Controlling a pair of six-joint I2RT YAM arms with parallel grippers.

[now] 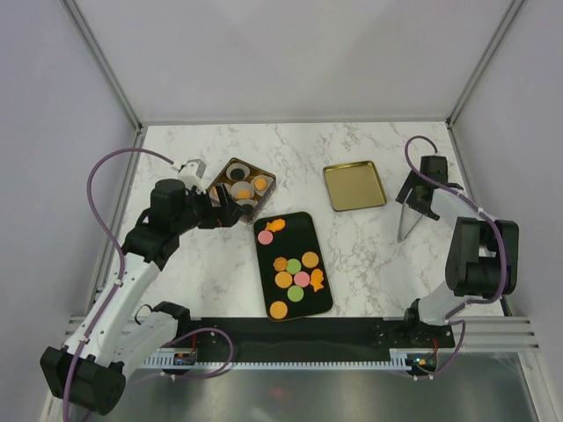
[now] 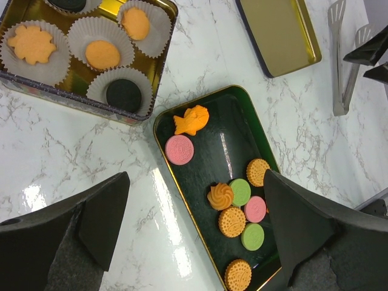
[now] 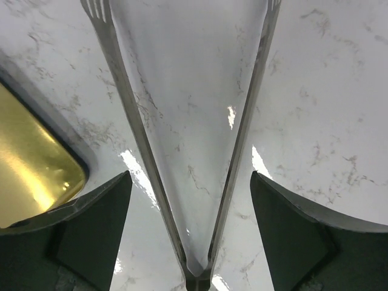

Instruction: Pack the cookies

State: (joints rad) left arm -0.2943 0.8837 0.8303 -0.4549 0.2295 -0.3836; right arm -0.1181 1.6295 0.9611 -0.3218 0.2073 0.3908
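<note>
Worktop: white marble-patterned worktop (image 1: 369,255), with both arms reaching over it.
Cookies: most of the cookies (image 1: 302,279) are spread on a black tray (image 1: 290,242) at the middle; a fish-shaped orange one and a pink round one lie apart at the far end, and the rest are clustered nearer the arms.
Tin: an open tin (image 2: 60,97) is set just beside the tray's far left corner; its white paper cups (image 2: 76,39) hold orange cookies and dark round ones.
Lid: a gold lid (image 1: 354,185) lies upturned to the right of the tray.
Left arm: the left fingers (image 2: 103,218) are spread wide and empty, beside the tin.
Right arm: the right fingers (image 3: 97,230) are released, parted either side of metal tongs (image 3: 139,139) lying on the worktop, apart from them.
</note>
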